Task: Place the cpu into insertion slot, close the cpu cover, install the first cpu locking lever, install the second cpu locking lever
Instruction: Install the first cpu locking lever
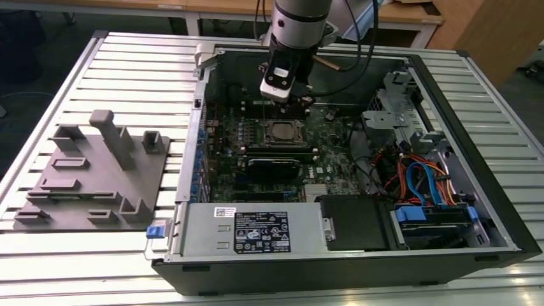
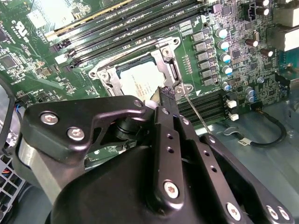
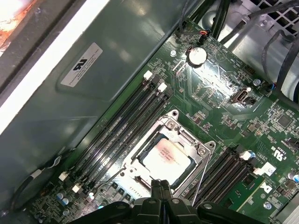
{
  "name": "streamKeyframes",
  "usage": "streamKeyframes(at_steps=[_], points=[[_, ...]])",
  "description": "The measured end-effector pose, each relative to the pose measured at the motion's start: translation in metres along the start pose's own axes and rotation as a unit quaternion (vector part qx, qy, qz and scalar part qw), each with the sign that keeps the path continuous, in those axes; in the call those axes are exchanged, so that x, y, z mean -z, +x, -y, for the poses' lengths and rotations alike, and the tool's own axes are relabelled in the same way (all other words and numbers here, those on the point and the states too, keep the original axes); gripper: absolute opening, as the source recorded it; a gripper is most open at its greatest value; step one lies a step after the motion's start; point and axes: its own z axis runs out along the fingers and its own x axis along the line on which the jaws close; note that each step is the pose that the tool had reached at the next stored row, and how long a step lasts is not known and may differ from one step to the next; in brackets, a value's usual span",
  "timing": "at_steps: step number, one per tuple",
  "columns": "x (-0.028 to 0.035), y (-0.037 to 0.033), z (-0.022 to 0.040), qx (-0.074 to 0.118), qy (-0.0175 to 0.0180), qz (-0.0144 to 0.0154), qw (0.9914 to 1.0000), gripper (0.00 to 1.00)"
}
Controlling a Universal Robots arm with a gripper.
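Note:
The cpu (image 3: 166,157) lies flat in the insertion slot (image 1: 283,132) on the green board, silvery top up. The cpu cover (image 3: 182,136) rests down around it as a silver frame, also in the second wrist view (image 2: 170,63). My gripper (image 3: 161,183) is shut with nothing between its fingers. It hangs just above the socket's edge, its tip (image 2: 167,92) at the cover's corner tab. A thin wire locking lever (image 2: 196,115) slants away from that corner, also in the first wrist view (image 3: 201,179). In the exterior view my gripper (image 1: 287,102) stands over the socket's far side.
Long black memory slots (image 3: 126,126) flank the socket on both sides. The case wall (image 3: 93,93) rises close behind. Cables and a drive cage (image 1: 408,172) sit at the exterior view's right, and a grey fixture plate (image 1: 85,185) lies on the table at its left.

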Motion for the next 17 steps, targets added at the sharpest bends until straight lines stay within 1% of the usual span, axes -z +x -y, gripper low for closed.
streamKeyframes(at_steps=[6, 11, 14, 17], points=[[0.0, 0.0, 0.0, 0.003, 0.0002, 0.0, 0.99999, 0.11], [0.0, 0.0, 0.0, 0.024, 0.0015, 0.0, 0.99972, 0.11], [0.0, 0.0, 0.0, 0.04, 0.0025, 0.0, 0.9992, 0.11], [0.0, 0.0, 0.0, 0.06, 0.0037, 0.0, 0.99819, 0.11]])
